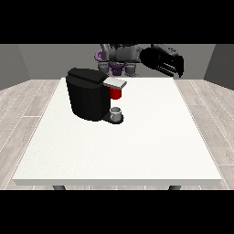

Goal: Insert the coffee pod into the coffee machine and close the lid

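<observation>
The black coffee machine (89, 96) stands on the white table (137, 146), left of the middle. Its silver lid (115, 82) lies flat over the red pod holder (116, 93). Below the holder, a small grey cup (117, 113) sits on the machine's base. No separate coffee pod shows anywhere. The hand at the view's right (162, 61) hangs in the air over the table's far edge, well right of the machine. Its fingers are spread, point down and hold nothing. No hand shows at the view's left.
The robot's torso (118, 55) stands behind the table's far edge. Wooden floor surrounds the table. Bare white tabletop stretches in front of the machine and to its right.
</observation>
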Robot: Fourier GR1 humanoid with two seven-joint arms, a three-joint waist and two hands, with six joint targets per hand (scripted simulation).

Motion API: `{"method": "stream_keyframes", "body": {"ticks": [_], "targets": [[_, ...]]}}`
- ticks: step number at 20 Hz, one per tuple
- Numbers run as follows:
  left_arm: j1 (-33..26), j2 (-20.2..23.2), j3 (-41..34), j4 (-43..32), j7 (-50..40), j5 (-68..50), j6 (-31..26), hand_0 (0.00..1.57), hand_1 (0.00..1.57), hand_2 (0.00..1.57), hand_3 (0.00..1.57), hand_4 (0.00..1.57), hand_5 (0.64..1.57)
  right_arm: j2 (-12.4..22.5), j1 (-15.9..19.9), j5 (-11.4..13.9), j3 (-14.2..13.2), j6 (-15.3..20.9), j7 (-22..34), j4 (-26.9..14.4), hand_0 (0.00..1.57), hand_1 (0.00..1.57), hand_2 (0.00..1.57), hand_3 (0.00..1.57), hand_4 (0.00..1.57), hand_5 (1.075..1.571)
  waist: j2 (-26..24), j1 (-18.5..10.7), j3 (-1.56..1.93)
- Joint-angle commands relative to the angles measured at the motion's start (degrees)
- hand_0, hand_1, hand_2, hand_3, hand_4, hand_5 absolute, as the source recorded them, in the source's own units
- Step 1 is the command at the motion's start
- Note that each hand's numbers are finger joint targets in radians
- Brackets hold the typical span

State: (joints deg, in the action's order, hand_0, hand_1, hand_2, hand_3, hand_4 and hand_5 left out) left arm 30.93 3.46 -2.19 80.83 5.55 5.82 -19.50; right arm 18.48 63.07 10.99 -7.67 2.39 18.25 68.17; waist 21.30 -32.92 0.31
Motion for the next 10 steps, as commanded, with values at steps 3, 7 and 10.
{"method": "stream_keyframes", "body": {"ticks": [3,7,10], "targets": [[-1.02,-1.77,1.27,3.24,-3.43,-0.99,0.23,0.00,0.00,0.00,0.00,0.34,1.571,-0.27,3.77,-2.34,-1.38,-2.50,-5.70,-6.54,0.00,0.00,0.00,0.00,0.00,1.571,-1.26,0.63,-0.30],[-2.81,-1.46,1.49,3.99,-2.86,0.27,1.28,0.00,0.00,0.00,0.00,0.26,1.571,-5.70,0.17,-1.63,1.82,-1.17,-13.30,-5.87,0.00,0.00,0.00,0.00,0.00,1.571,-2.23,3.52,-0.29],[-7.19,0.70,-1.48,1.18,0.48,-1.45,0.00,0.00,0.00,0.00,0.00,0.27,1.571,-10.58,-2.83,-1.15,4.93,0.11,-14.47,-2.83,0.00,0.00,0.00,0.00,0.17,1.571,-6.38,7.15,-0.32]]}}
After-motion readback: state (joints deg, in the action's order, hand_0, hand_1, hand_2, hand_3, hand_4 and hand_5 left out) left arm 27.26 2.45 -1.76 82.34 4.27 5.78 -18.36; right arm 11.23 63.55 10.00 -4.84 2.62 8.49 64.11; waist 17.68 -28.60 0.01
